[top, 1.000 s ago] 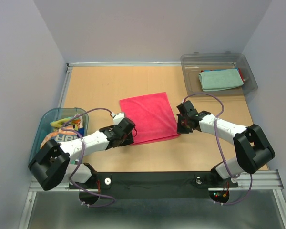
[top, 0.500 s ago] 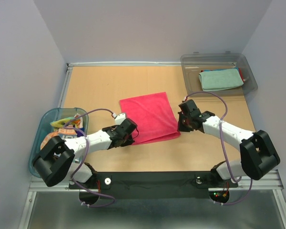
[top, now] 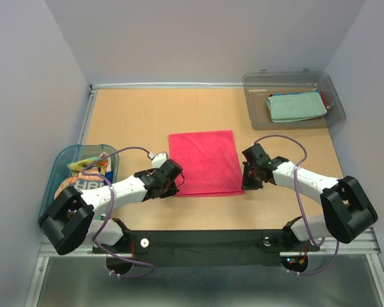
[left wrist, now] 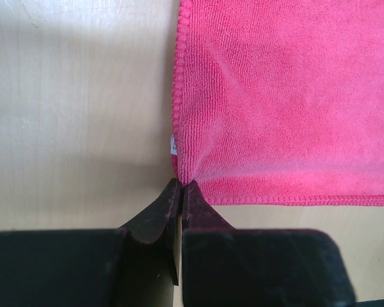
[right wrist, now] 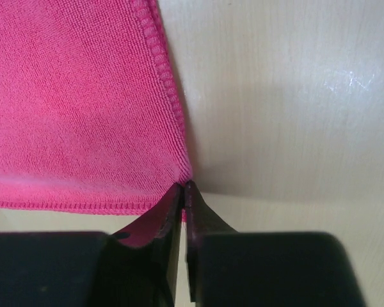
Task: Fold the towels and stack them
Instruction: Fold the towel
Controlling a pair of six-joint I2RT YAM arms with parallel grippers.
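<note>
A magenta pink towel [top: 203, 162] lies flat and squared on the wooden table, its edges running straight toward me. My left gripper [top: 175, 187] pinches its near left corner [left wrist: 182, 173], jaws shut on the cloth. My right gripper [top: 244, 181] is shut on the near right corner [right wrist: 184, 174]. A folded teal towel [top: 296, 107] rests in the clear grey bin [top: 253, 96] at the back right. More towels, yellow and a striped lettered one [top: 83, 182], lie in the blue-rimmed tub [top: 51, 182] at the left.
Purple cables loop over both arms. The table's raised metal rim [top: 86, 121] runs along the left side and the back. The arms' base rail [top: 205, 242] spans the near edge.
The left gripper has closed on the near left corner. Both arms have turned the pink towel from a skewed lie to square with the table; the right gripper moved nearer.
</note>
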